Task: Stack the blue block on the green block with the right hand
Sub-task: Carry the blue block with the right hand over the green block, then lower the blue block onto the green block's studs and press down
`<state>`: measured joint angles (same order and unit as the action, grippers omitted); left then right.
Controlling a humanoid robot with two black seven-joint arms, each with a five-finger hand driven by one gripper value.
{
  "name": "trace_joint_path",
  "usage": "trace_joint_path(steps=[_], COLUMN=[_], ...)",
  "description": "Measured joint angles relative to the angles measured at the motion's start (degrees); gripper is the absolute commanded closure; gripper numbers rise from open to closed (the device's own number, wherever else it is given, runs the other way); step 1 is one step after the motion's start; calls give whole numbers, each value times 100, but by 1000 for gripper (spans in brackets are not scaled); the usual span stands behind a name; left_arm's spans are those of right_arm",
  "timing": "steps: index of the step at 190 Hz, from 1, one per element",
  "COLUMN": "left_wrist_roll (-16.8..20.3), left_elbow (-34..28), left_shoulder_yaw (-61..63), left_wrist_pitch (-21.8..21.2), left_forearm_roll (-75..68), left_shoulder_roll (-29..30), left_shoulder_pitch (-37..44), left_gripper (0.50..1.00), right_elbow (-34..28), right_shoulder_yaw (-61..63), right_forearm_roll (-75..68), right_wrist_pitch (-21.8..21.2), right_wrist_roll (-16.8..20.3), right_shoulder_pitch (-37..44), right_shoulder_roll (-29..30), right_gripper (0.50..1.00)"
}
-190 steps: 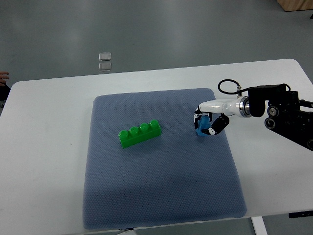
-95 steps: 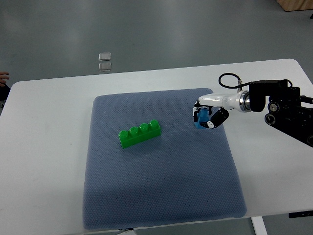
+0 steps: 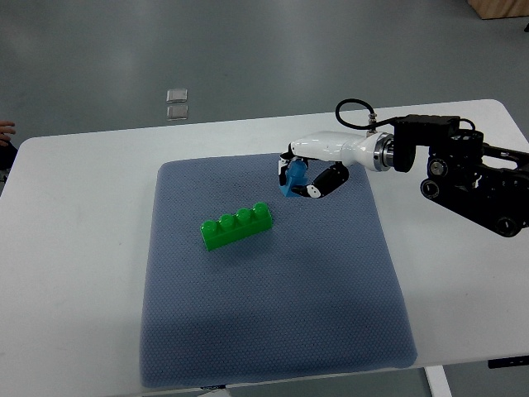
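The blue block [image 3: 293, 174] was gripped tight in the right hand [image 3: 307, 175], held above the blue mat [image 3: 273, 331], up-right of the green block [image 3: 236, 226].

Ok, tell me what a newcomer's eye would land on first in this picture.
First comes the bright green block, lying at a slant on the blue-grey mat that covers the middle of the white table. Next is the right robot hand, reaching in from the right edge above the mat's far side, fingers curled round a small blue block, up and to the right of the green one.
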<state>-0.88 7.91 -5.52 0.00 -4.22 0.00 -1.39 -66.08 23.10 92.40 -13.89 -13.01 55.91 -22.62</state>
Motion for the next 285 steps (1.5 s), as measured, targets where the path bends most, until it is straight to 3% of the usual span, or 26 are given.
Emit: trace_joint_path(steps=[59,138,285], left_wrist_roll=[0,0,0], left_elbow=[0,0,0], left_shoulder_yaw=[0,0,1], left_wrist_pitch=[0,0,0], left_forearm_roll=[0,0,0], left_shoulder_roll=[0,0,0], left_shoulder_pitch=[-1,-1,-1], left_gripper=[500,500,500], right_elbow=[91,651,676], right_shoulder_yaw=[-154,-386,-535], right_forearm_roll=[561,977,1031], right_wrist_pitch=[274,627,700], right_wrist_roll=[-44,-26,-17], right_shoulder_pitch=[31,24,17], right_shoulder_roll=[603,1145,1255], right_gripper=[955,953,953])
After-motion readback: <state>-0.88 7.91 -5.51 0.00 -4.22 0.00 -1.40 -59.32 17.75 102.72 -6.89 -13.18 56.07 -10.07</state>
